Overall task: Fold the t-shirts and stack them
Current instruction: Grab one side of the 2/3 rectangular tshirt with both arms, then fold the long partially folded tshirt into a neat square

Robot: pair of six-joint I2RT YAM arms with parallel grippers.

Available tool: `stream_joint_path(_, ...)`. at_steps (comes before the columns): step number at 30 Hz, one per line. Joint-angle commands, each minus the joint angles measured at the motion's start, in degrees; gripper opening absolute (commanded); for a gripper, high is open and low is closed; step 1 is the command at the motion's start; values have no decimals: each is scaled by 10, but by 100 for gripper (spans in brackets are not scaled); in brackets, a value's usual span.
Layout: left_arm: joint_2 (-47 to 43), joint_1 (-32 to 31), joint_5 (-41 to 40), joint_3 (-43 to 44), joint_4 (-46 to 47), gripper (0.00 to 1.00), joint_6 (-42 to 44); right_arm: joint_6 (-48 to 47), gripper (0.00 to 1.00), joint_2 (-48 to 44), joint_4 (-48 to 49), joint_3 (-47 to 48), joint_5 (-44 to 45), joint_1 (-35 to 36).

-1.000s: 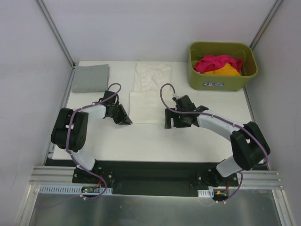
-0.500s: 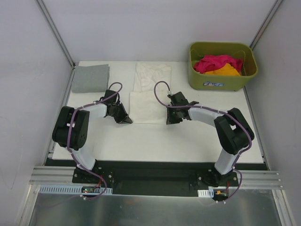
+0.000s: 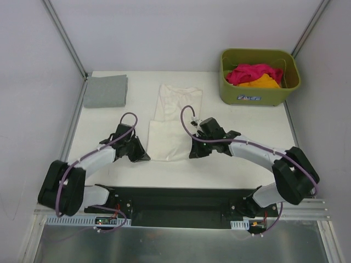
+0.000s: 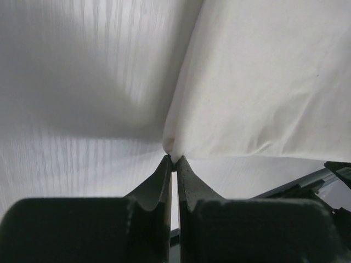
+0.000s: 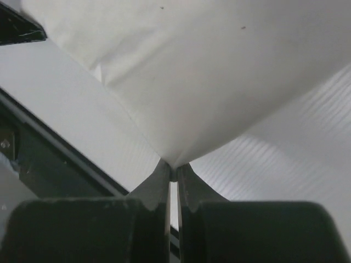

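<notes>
Hands tight on cream-white t-shirt

The cream shirt is smooth matt cloth; the grey shirt is matt cloth too. The table is white, matt, finely ribbed. The left gripper has matt black plastic fingers. The basket is olive plastic.

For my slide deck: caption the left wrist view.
Left end effector shut on a corner of the cream-white t-shirt over the white table.
</notes>
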Motion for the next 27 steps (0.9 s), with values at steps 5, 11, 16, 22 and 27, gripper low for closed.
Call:
stream_joint_path(5, -294, -55, -22, -97, -127, 0, -70, 73, 1, -164, -92, -75, -49, 82)
stream_joint_path(11, -447, -78, 9, -80, -215, 0, -85, 110, 1, -251, -156, -62, -90, 119)
stream_joint_path(16, -485, -79, 20, -45, -248, 0, -93, 98, 1, -272, -208, -23, -91, 120)
stream_joint_path(22, -487, -79, -53, 3, -254, 0, -70, 40, 1, -245, -281, 52, -46, 98)
stream_joint_path(27, -418, -79, -120, 58, -229, 0, -41, -17, 1, -218, -286, 104, -43, 42)
